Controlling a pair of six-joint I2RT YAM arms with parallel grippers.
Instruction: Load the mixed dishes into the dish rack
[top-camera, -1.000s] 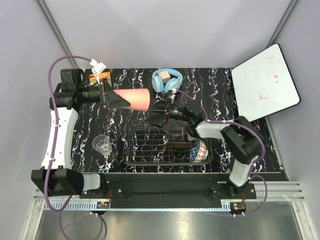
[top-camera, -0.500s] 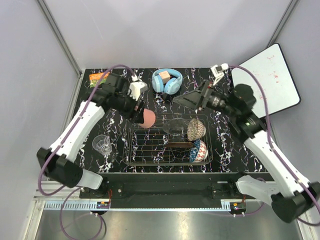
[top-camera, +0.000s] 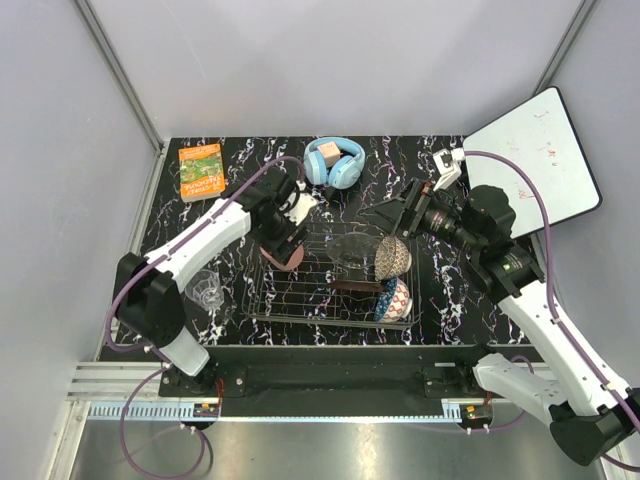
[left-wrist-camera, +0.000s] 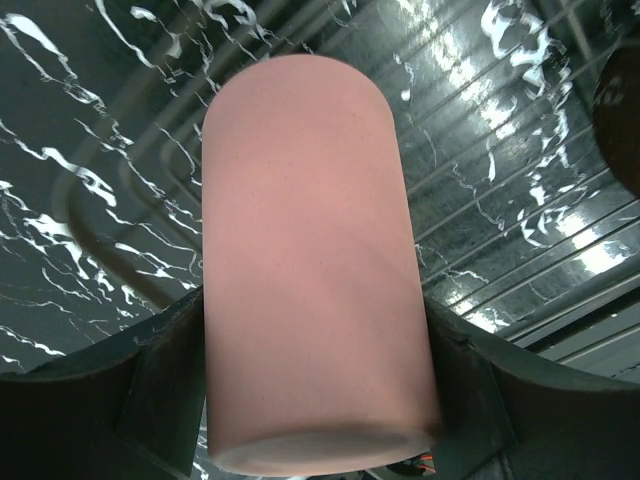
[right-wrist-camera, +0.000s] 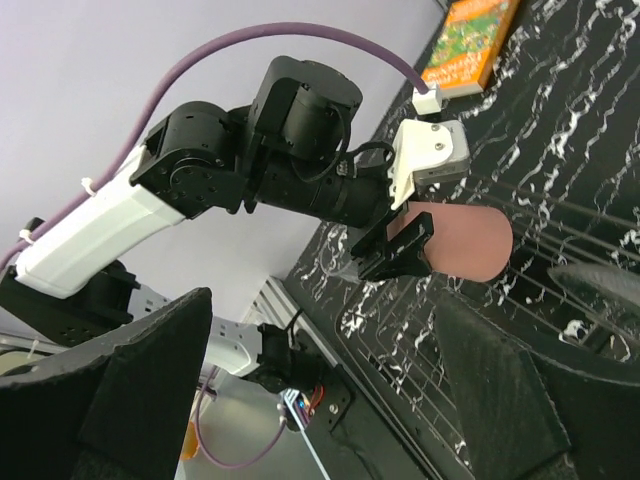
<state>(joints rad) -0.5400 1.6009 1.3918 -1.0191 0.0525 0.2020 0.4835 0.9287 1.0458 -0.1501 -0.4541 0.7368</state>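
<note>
My left gripper (top-camera: 288, 250) is shut on the salmon-pink cup (top-camera: 291, 256), holding it nearly upright low over the far-left corner of the wire dish rack (top-camera: 300, 300). The cup fills the left wrist view (left-wrist-camera: 310, 270) between both fingers (left-wrist-camera: 165, 375). It also shows in the right wrist view (right-wrist-camera: 462, 240). The beige-brown bowl (top-camera: 392, 256), the blue-patterned bowl (top-camera: 396, 298) and the clear glass dish (top-camera: 352, 250) sit in the rack's right half. The glass tumbler (top-camera: 205, 290) stands on the table left of the rack. My right gripper (top-camera: 388, 214) is open and empty, raised behind the rack's far-right corner.
Light-blue headphones (top-camera: 333, 162) lie behind the rack. An orange book (top-camera: 201, 170) lies at the far left corner and shows in the right wrist view (right-wrist-camera: 470, 40). A whiteboard (top-camera: 530, 165) leans at the far right. Grey walls enclose the table.
My left arm has swung in and lowered the cup from above the far left to the rack's far-left corner. My right arm left the rack, rose and now sits slightly further right.
</note>
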